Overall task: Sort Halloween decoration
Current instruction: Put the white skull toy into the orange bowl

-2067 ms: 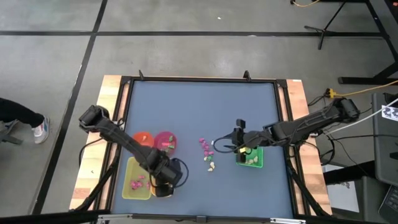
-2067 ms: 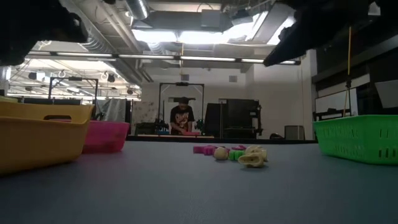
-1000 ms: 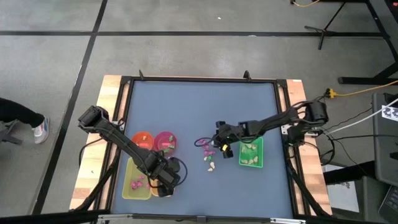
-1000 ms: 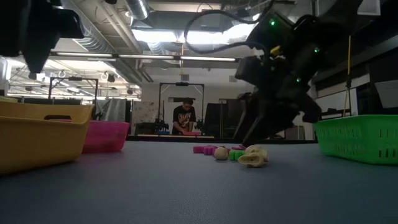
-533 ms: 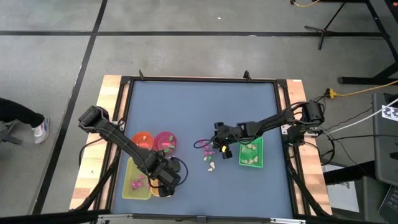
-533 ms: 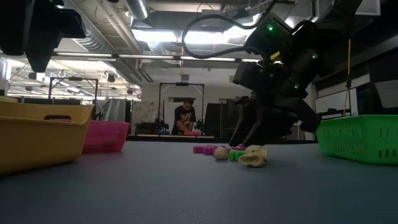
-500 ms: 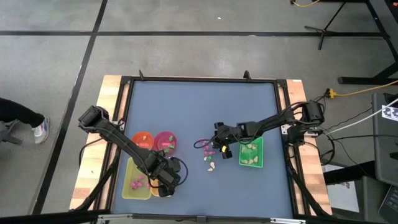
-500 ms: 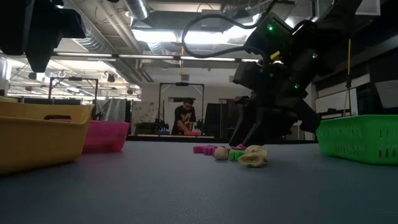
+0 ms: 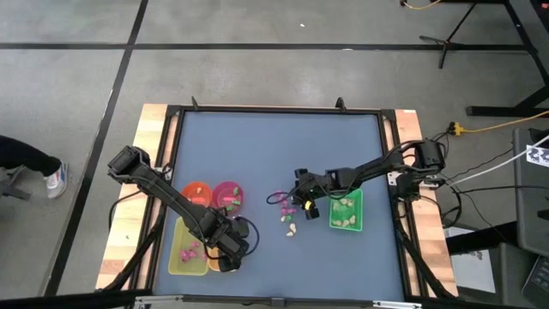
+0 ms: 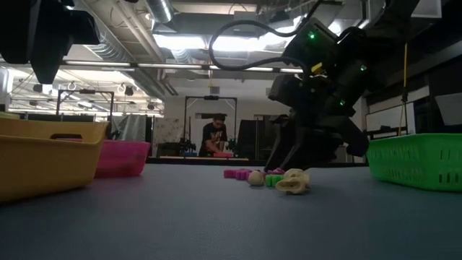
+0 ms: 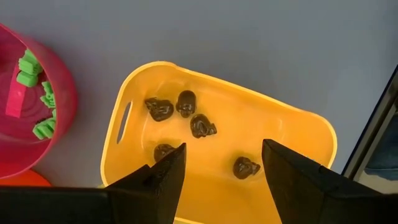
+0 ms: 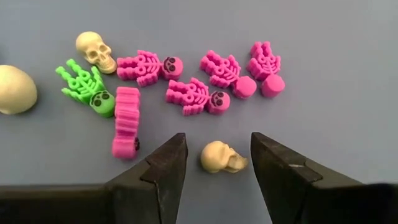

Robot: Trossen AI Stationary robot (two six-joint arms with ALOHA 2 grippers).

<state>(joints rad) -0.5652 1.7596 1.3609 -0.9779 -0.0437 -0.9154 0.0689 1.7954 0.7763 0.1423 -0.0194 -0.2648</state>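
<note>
- The loose Halloween decoration (image 9: 286, 212) lies in a small heap near the middle of the blue table (image 9: 274, 146), just at 9 o'clock of the green tray (image 9: 346, 213). Seen close, a cream skull (image 12: 222, 157) sits between the spread fingers of the right pincer (image 9: 302, 199), which hangs over it with nothing held.
- Just beyond that skull, near it, lie magenta skeletons (image 12: 194, 94), another one end-on (image 12: 126, 122), a green skeleton (image 12: 87, 86) and a second small skull (image 12: 94, 50). My worry: the pieces are crowded, so a finger coming down a little off could nudge a neighbour or pinch two together, and a magenta one would end up in the wrong bin.
- The skull is rounded; closing off-centre might squirt it out sideways across the table, I'd guess.
- A larger cream piece (image 12: 15, 89) sits off at the heap's far edge, well clear of the present reach.
- The left pincer (image 9: 225, 249) hovers parted and empty above the yellow tray (image 11: 292, 134), where dark brown skulls (image 11: 183, 115) already lie. The pink bowl (image 9: 227, 194) with green bits and the orange bowl (image 9: 196, 192) stand at about 12 o'clock of that tray.
- The two arms work well apart, so a clash seems unlikely from here.
</note>
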